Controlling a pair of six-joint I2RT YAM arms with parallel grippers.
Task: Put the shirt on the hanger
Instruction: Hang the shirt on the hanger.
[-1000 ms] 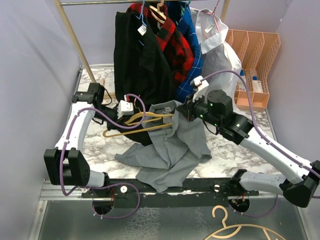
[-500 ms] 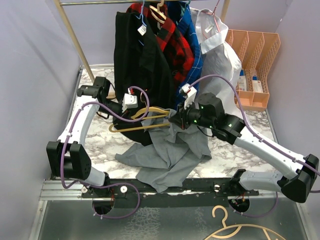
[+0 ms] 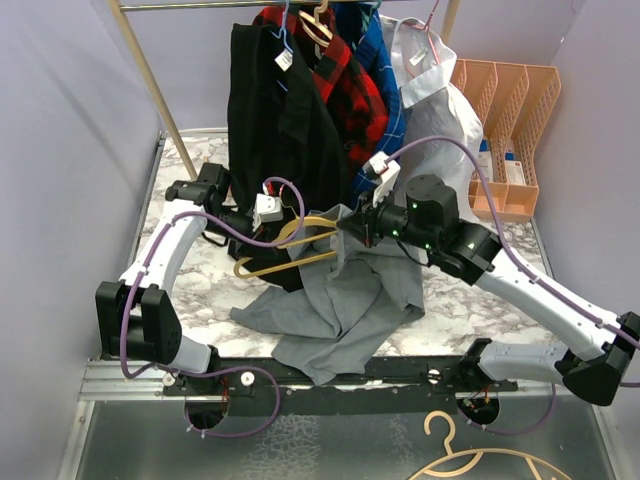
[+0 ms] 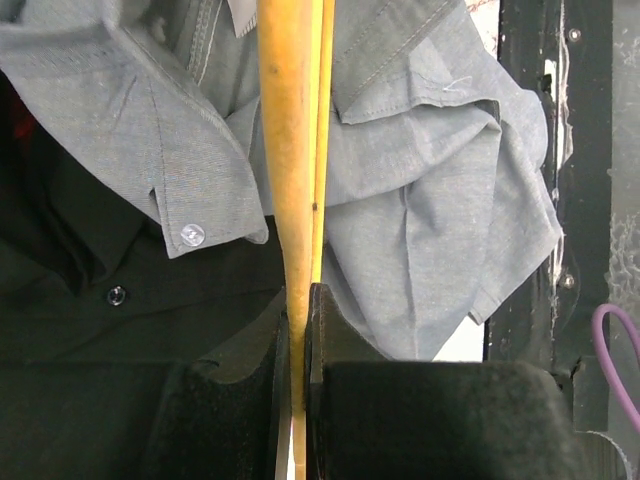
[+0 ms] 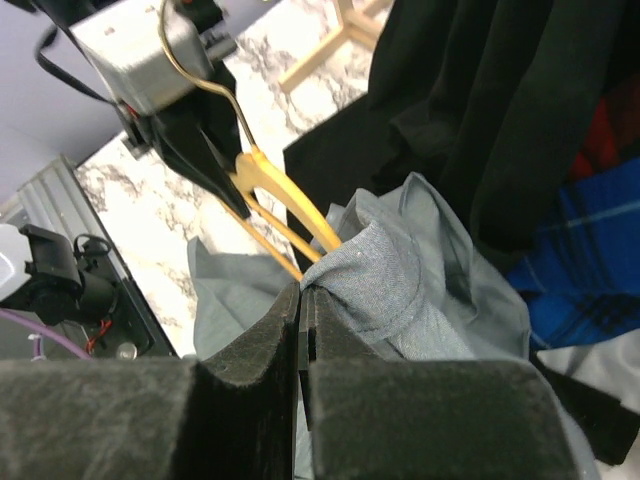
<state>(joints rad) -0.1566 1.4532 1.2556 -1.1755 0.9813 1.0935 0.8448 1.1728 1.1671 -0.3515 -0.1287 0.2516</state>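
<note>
1. Top view: the shirt [image 3: 340, 300] is seen heaped on the table [image 3: 200, 290], in front of the hanging black garment [image 3: 275, 110]. The hanger [image 3: 283, 264] is held across that garment's lower edge.
2. Left wrist view: the left gripper [image 4: 300, 300] is seen clamped tight on the hanger's [image 4: 290, 150] bar, with grey shirt cloth [image 4: 420, 220] lying over the black garment [image 4: 100, 300].
3. Right wrist view: the right gripper [image 5: 305, 295] is seen pinched closed on a shirt [image 5: 400, 290] fold below the black garment [image 5: 500, 100]. The hanger's [image 5: 270, 190] arms run under that fold.

left pincer [image 4: 300, 320]: moved right | hanger [image 3: 290, 262]: carried right, closer into shirt [image 3: 350, 290]
</note>
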